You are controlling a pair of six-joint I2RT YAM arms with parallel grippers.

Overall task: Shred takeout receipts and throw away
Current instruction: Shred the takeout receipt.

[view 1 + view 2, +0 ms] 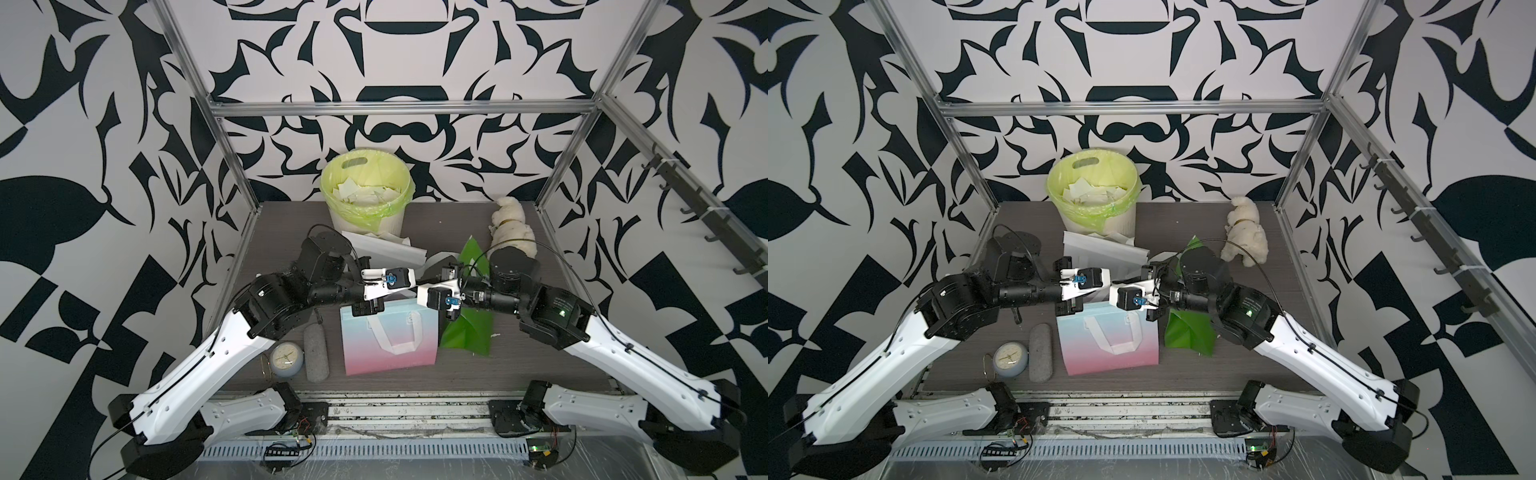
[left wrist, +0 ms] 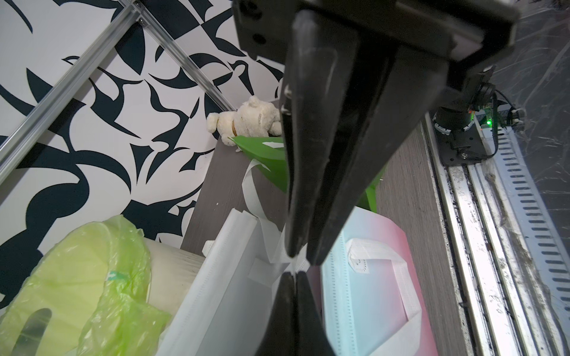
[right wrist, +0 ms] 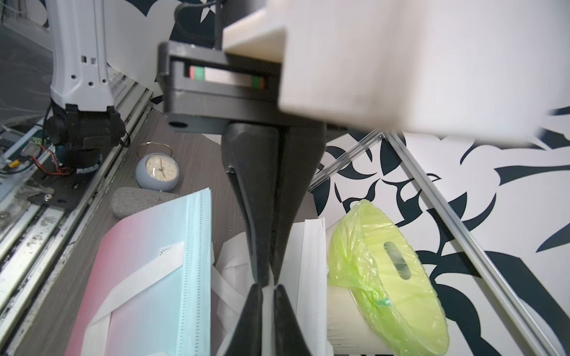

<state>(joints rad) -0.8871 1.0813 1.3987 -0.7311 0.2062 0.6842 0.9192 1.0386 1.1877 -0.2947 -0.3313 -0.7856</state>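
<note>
My two grippers meet tip to tip above the white tote bag (image 1: 390,249) and the top edge of the pink-to-blue gift bag (image 1: 390,345). The left gripper (image 2: 294,274) is shut, its fingers pressed together. The right gripper (image 3: 267,286) is nearly closed, with a narrow white strip of takeout receipt (image 3: 267,308) between its fingers. A small bit of that white scrap (image 2: 293,267) shows where the tips meet. Torn white scraps (image 1: 361,193) lie in the bin with the lime liner (image 1: 332,195) behind the tote bag.
A green bag (image 1: 465,332) lies under the right arm, and a cream plush dog (image 1: 509,228) sits at the back right. A grey oblong pad (image 1: 316,353) and a small round clock (image 1: 284,357) are at the front left. Metal frame posts stand at the table's corners.
</note>
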